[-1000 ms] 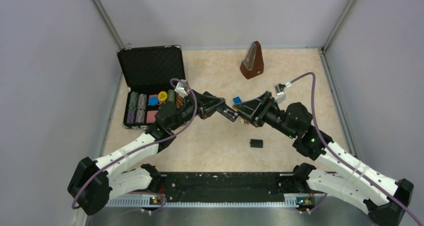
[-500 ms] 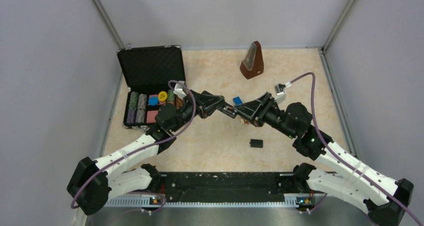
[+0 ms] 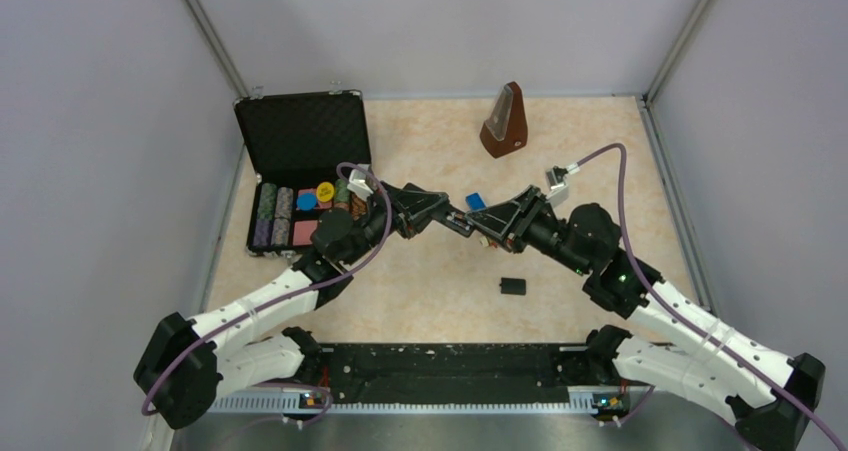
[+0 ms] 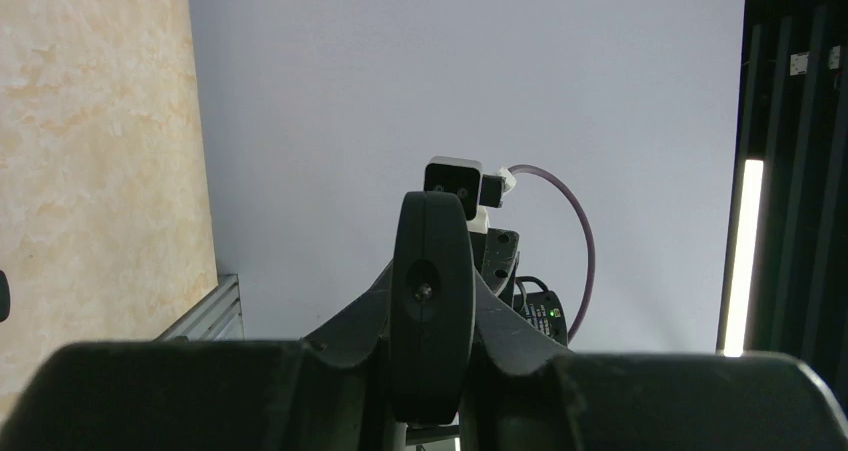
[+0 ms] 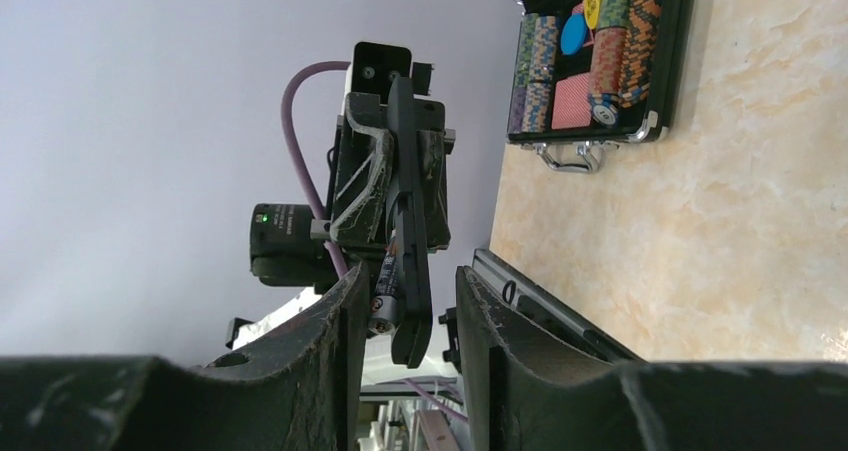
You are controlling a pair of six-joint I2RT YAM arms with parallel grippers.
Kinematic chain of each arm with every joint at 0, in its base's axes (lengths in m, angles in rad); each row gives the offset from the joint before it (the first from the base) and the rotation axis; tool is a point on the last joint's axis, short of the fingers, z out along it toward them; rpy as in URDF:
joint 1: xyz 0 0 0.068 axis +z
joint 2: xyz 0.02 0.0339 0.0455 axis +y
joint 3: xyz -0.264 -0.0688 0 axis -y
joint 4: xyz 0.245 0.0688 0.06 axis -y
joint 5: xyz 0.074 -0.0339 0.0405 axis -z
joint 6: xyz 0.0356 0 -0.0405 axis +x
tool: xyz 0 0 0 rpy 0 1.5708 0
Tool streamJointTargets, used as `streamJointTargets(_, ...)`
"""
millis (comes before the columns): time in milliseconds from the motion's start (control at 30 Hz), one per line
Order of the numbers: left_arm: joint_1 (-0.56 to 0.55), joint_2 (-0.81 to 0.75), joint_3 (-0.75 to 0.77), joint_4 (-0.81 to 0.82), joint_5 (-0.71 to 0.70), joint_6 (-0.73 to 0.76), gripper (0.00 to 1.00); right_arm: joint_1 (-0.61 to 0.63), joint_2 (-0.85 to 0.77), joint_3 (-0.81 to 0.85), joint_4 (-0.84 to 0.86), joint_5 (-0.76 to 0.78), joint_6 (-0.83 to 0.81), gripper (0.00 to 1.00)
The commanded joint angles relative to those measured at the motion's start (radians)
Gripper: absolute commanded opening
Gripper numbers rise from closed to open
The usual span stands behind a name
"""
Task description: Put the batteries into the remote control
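My left gripper [image 3: 447, 218] is shut on the remote control [image 3: 462, 223], a slim black bar held above the table, pointing at the right gripper. In the left wrist view the remote [image 4: 432, 301] stands end-on between the fingers [image 4: 300, 391]. My right gripper [image 3: 484, 228] is open, its jaws set around the remote's free end. In the right wrist view the remote [image 5: 412, 261] is edge-on, and one dark battery [image 5: 384, 289] with a silvery end lies against its face, close to my left finger [image 5: 330, 351]. A gap shows on the other side. No second battery shows.
A small black cover piece [image 3: 512, 286] lies on the table below the right gripper. A blue toy piece [image 3: 475, 200] sits behind the grippers. An open black case [image 3: 300, 171] of poker chips stands at the left, and a brown metronome [image 3: 504, 121] at the back.
My right gripper has stayed in place, closing over the remote's end. The left gripper with the remote has shifted only slightly.
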Motion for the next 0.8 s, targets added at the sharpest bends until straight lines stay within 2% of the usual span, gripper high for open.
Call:
streamJointTargets(0,-0.009,-0.009,0.003,0.107,-0.008,-0.031,0.00,-0.009,0.009,-0.014,0.017,0.003,-0.009,0.36)
streamJointTargets(433,-0.013,0.042,-0.009,0.225,0.019,-0.086,0.00,-0.010,0.061,-0.027,0.015,-0.013,-0.025,0.27)
streamJointTargets(567,-0.014,0.040,-0.007,0.213,0.025,-0.063,0.00,-0.010,0.057,-0.025,0.006,-0.010,-0.027,0.26)
streamJointTargets(667,-0.014,0.027,0.007,0.159,0.037,-0.008,0.00,-0.009,0.045,-0.020,0.003,-0.007,-0.028,0.30)
streamJointTargets(767,-0.013,0.000,0.031,0.054,0.052,0.083,0.00,-0.010,0.029,0.001,-0.034,-0.007,-0.031,0.47)
